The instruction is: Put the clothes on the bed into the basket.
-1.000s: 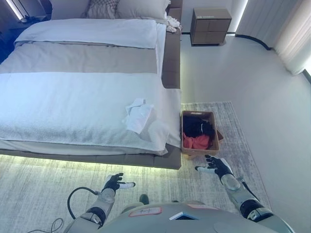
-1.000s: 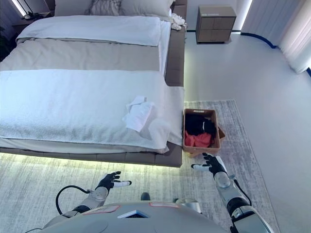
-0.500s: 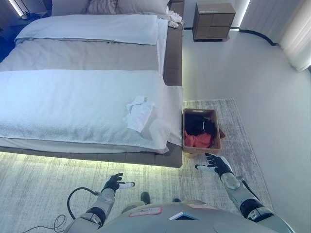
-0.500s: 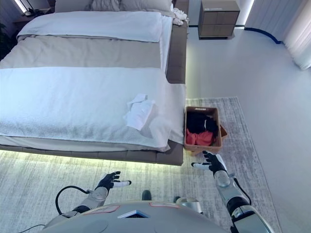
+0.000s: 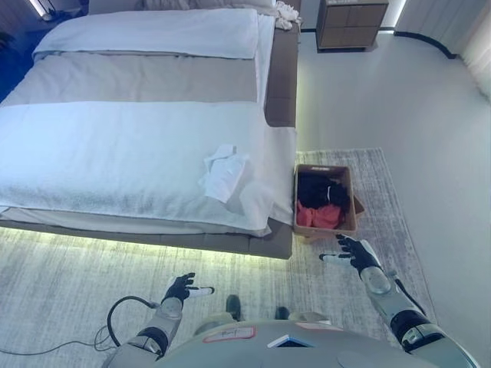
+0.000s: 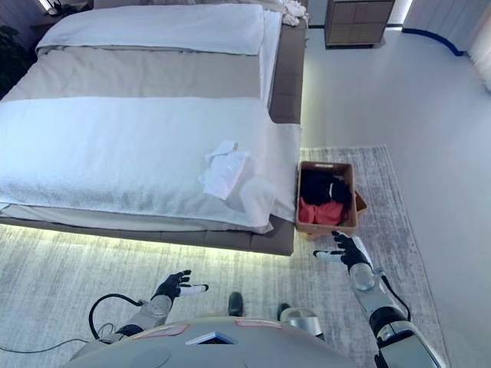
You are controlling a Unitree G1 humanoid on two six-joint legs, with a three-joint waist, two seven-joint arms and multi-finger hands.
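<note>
A garment (image 5: 224, 170) is lying on the bed (image 5: 115, 146) near its right front corner. The basket (image 5: 325, 201) is sitting on the rug (image 5: 61, 268) just beside the bed's right edge, with clothes (image 5: 318, 203) lying in it. A nightstand (image 5: 351, 23) is standing behind, well apart.

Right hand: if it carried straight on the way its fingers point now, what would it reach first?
Probably the basket. The right hand hangs open over the rug, just short of the basket's near end, fingers aimed up the view towards it. Nothing shows between them, though height is hard to judge.
</note>
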